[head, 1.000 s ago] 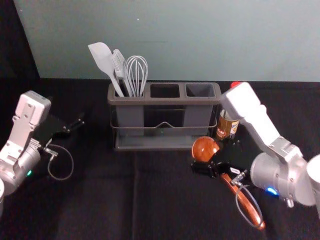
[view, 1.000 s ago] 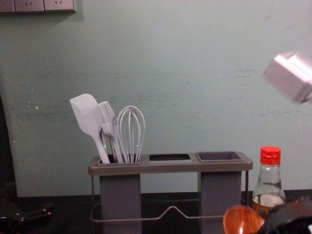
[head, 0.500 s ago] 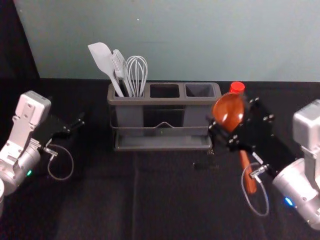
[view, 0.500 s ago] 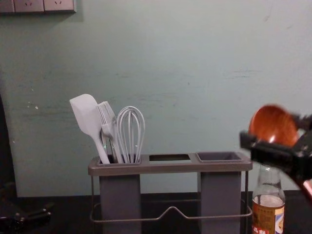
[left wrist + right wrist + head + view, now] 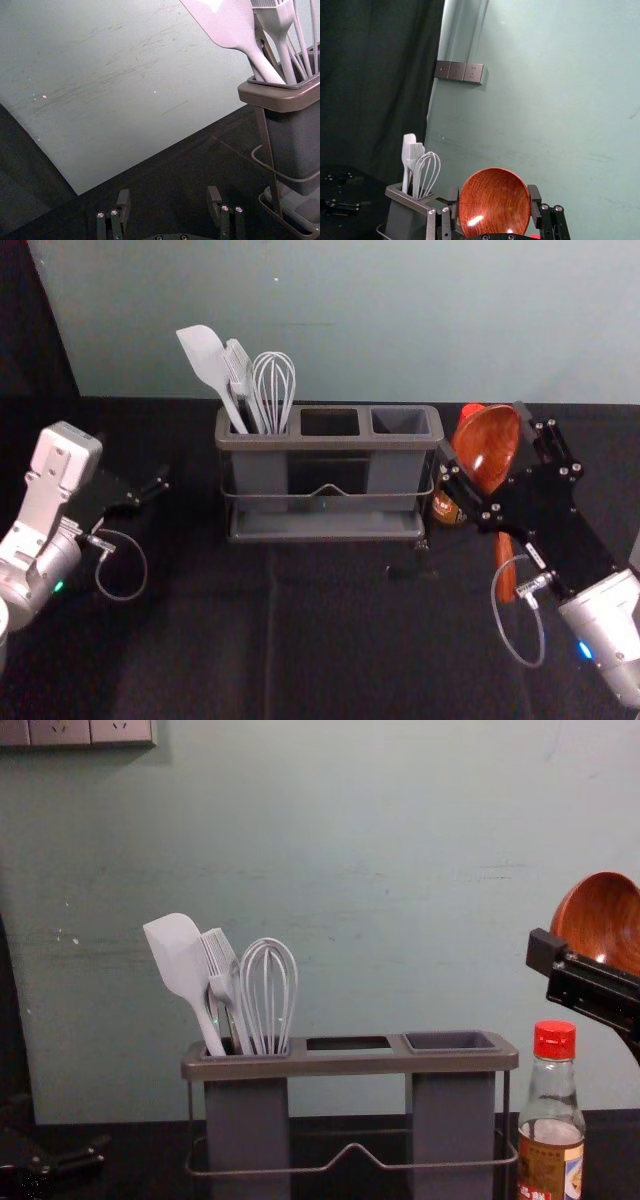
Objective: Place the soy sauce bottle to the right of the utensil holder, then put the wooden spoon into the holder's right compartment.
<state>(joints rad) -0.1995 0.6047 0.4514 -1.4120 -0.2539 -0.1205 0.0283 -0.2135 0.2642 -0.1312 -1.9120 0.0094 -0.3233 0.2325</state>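
Spoon (image 5: 487,448) raised in right gripper (image 5: 485,433), partly hiding bottle (image 5: 447,508), left gripper (image 5: 152,488) leftward

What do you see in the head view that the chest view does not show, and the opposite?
Head view: the holder's bottom tray and the cable at the right wrist.
Chest view: the wall sockets and the bottle's neck.
Both: the utensil holder with spatula, brush and whisk; soy sauce bottle; wooden spoon in the right gripper; the left gripper, idle.

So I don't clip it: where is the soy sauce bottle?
The soy sauce bottle stands at the chest view's lower right, just right of the utensil holder, lower than the wooden spoon.
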